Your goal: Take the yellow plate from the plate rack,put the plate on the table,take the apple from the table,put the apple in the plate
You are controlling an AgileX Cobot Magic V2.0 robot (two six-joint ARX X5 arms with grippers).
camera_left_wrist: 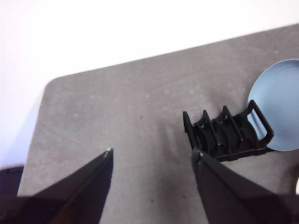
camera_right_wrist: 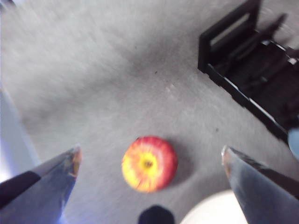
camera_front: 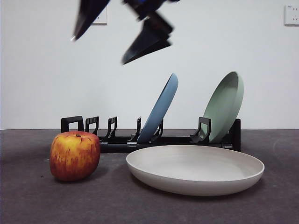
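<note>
Yellow plate (camera_front: 195,169) already flat on bench (camera_front: 28,200), in front of plate rack (camera_front: 117,140); apple-picking step judged in hand. Apple (camera_right_wrist: 149,164) on bench just beside plate, untouched. Right gripper (camera_right_wrist: 149,161) high above apple, jaws wide apart, empty. Next: straight descent, then closing around apple. Left gripper (camera_left_wrist: 152,156) aloft, jaws apart, empty.

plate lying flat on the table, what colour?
Pale cream, off-white: the yellow plate shows best in the front view.
</note>
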